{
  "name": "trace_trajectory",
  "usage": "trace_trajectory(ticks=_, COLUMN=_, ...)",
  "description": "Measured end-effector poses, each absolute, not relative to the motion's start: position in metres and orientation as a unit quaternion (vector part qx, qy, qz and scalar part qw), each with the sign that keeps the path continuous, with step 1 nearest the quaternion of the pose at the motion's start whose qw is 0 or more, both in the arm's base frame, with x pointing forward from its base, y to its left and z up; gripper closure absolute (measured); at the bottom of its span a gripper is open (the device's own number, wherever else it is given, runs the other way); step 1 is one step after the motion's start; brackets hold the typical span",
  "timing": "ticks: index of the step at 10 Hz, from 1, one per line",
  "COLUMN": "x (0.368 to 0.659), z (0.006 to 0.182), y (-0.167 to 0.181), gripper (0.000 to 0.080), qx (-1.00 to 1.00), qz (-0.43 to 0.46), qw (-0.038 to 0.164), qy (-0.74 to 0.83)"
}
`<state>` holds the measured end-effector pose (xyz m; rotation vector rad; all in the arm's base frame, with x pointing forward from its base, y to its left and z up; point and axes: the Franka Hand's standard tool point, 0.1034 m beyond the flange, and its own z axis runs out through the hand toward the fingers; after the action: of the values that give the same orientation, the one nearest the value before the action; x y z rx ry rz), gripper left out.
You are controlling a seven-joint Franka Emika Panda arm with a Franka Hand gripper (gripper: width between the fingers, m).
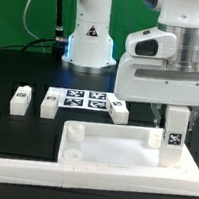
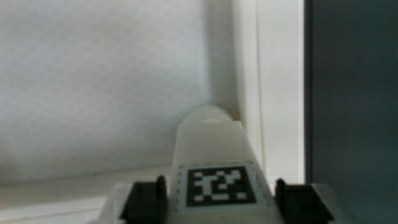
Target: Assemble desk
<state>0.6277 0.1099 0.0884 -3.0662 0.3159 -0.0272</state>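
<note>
1. Grips one short white square tagged leg [image 1: 171, 140]. The two-finger gripper [image 2: 221, 195] is drawn in to the leg's width, with the black fingers [image 2: 151, 192] against its two opposite sides and nothing else held.
2. Keeps that leg upright over the near corner, on the exterior view's right, of the white plastic rectangular tray-like tabletop [image 1: 111, 151]. In the wrist view the leg reaches down beside the raised rim [image 2: 249, 80].
3. Cannot tell whether the leg's lower end is already seated in its corner socket, because the contact point is hidden behind the leg itself.
4. Finds the tabletop lying flat, hollow side up, on the black table [image 1: 23, 128], just behind the long white border rail [image 1: 88, 177] at the front.
5. Counts three more legs loose and lying on the table beyond the tabletop. Two are toward the exterior view's left [image 1: 20, 100] [image 1: 48, 105], and one [image 1: 117, 112] is just beside the flat marker board [image 1: 82, 99].
6. Shows the two round sockets [image 1: 73, 133] [image 1: 70, 155] at the tabletop's end on the exterior view's left with nothing in them.
7. Looks like an early stage: at most the first leg under way, three legs yet to fetch and fit, then presumably turning the desk onto its feet.
</note>
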Motion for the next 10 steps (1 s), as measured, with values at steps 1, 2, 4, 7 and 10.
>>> trace_trajectory(ticks=1, x=0.6277, z=0.0884, y=0.1104, gripper=0.0514, qx=-0.991, qz=-0.008, qw=0.03, qy=0.133)
trace_trajectory(ticks=2, x=0.6277, z=0.0884, y=0.111, gripper=0.0514, qx=-0.986, qz=-0.007, qw=0.031, qy=0.161)
trace_trajectory(ticks=4, x=0.6301, z=0.0887, y=0.1164, gripper=0.0514, qx=-0.952, qz=-0.001, qw=0.042, qy=0.303)
trace_trajectory(ticks=7, x=0.6336, z=0.089, y=0.1191, gripper=0.0512, qx=-0.875, qz=0.014, qw=0.065, qy=0.479)
trace_trajectory(ticks=10, x=0.6354, z=0.0907, y=0.1121, gripper=0.0512, qx=-0.769, qz=0.024, qw=0.093, qy=0.633)
